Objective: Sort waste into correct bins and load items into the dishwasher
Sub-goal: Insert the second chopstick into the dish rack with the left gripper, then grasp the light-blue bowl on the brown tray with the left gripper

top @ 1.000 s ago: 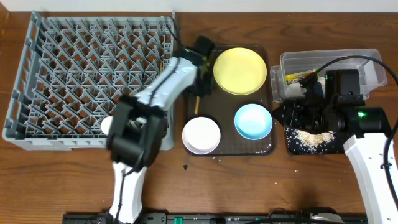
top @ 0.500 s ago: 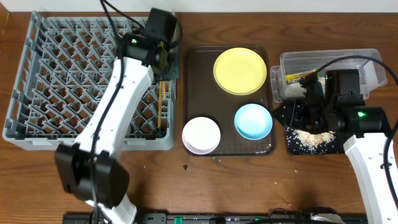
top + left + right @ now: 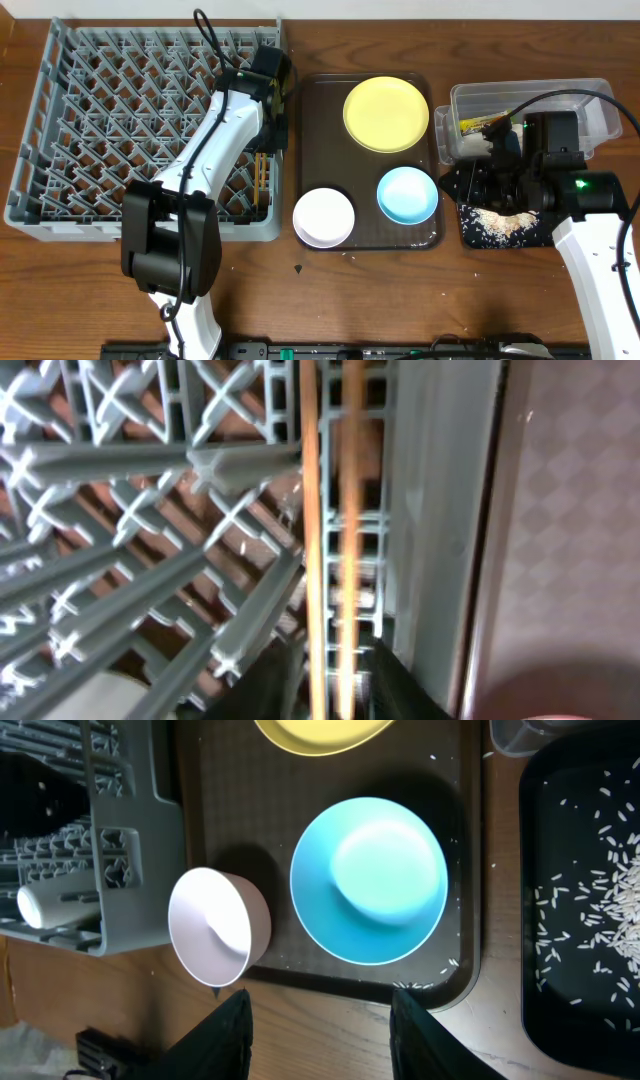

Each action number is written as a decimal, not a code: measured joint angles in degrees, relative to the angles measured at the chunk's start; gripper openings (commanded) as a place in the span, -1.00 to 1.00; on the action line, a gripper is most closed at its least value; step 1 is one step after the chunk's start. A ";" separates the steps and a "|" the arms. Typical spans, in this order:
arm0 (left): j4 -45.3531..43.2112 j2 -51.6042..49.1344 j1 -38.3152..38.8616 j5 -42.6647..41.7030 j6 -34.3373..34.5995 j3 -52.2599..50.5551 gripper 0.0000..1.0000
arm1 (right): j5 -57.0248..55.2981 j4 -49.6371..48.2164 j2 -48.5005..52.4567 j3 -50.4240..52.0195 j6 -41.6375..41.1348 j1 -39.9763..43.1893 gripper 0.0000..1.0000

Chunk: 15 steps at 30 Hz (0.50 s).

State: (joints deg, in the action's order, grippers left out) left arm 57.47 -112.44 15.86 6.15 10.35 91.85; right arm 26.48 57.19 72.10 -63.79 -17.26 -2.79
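**Chopsticks down the rack's right edge, left fingers either side**

Can't make out a single word or logo anywhere, tbh. Print on the green-and-yellow wrapper (image 3: 480, 124) is way too small to read. Spotted it inside the clear tub (image 3: 590, 100) at far right.

Left arm first: stretched up from the near edge of the table (image 3: 450, 300), slanting across the grey dish rack (image 3: 60, 120), wrist tipped down at the rack's right wall. Got the left gripper (image 3: 335, 660) straddling the two chopsticks (image 3: 312, 540), one dark finger on each side. Blurry wrist view though, so can't tell pinching from just bracketing. Chopsticks side by side, lengthwise in the rack's rightmost row, just beside the brown serving tray (image 3: 320, 130).

Right arm: hanging over the black tray (image 3: 480, 238) with the rice scraps (image 3: 500, 222) below it. Clearly parted fingers on the right gripper (image 3: 320, 995), nothing between them, aimed at the serving tray's near edge.

On the serving tray: yellow plate (image 3: 386, 113) at the back, blue bowl (image 3: 407, 195) front right, white bowl (image 3: 323, 217) at the front-left corner.

Also a pale cup (image 3: 45, 905) lying down in the rack.
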 measured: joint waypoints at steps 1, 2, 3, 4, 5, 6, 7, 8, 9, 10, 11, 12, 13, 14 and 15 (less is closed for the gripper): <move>0.74 0.20 0.00 0.04 -0.04 0.15 -0.21 | 0.02 0.00 0.00 0.00 0.00 0.00 -0.15; 1.73 0.83 0.00 0.07 0.13 0.44 -0.19 | 0.00 0.00 0.00 0.00 0.02 0.00 -0.15; 2.56 1.40 0.00 -0.02 0.09 0.83 -0.20 | 0.00 0.02 0.00 0.00 0.02 0.00 -0.15; 3.15 2.43 0.04 -0.22 0.09 1.25 -0.19 | 0.00 0.02 0.00 0.00 0.02 0.00 -0.15; 3.67 3.85 0.13 -0.72 0.09 1.62 -0.19 | -0.02 0.07 0.00 0.00 0.02 0.00 -0.15; 4.20 5.55 0.22 -1.57 0.09 1.90 -0.20 | -0.02 0.13 0.00 0.00 0.04 0.00 -0.14; 4.79 7.50 0.42 -2.75 0.09 2.16 -0.19 | -0.04 0.26 0.00 0.00 0.07 0.00 -0.14; 5.53 9.40 0.72 -4.00 0.11 2.47 -0.19 | -0.09 0.35 0.00 0.00 0.09 0.00 -0.14; 6.27 11.28 1.22 -5.49 0.09 2.84 -0.20 | -0.11 0.39 0.00 0.00 0.09 0.00 -0.13; 7.04 12.92 1.86 -7.21 0.09 3.23 -0.19 | -0.15 0.44 0.00 0.00 0.09 0.00 -0.13; 7.69 14.08 2.56 -8.52 0.11 3.56 -0.19 | -0.17 0.42 0.00 0.00 0.09 0.00 -0.12; 8.52 15.32 3.78 -10.40 0.11 3.91 -0.20 | -0.17 0.42 0.00 0.00 0.11 0.00 -0.11; 8.87 15.89 4.81 -11.43 0.11 3.96 -0.19 | -0.17 0.42 0.00 0.00 0.11 0.00 -0.11; 9.27 16.15 6.01 -12.44 0.09 3.93 -0.19 | -0.17 0.42 0.00 0.00 0.11 0.00 -0.11; 9.40 16.13 7.23 -13.27 0.11 3.82 -0.18 | -0.17 0.44 0.00 0.00 0.11 0.00 -0.11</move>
State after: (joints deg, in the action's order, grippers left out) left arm 66.87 -96.31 23.09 -7.11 10.46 95.68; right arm 26.30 57.63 72.10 -63.79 -17.15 -2.79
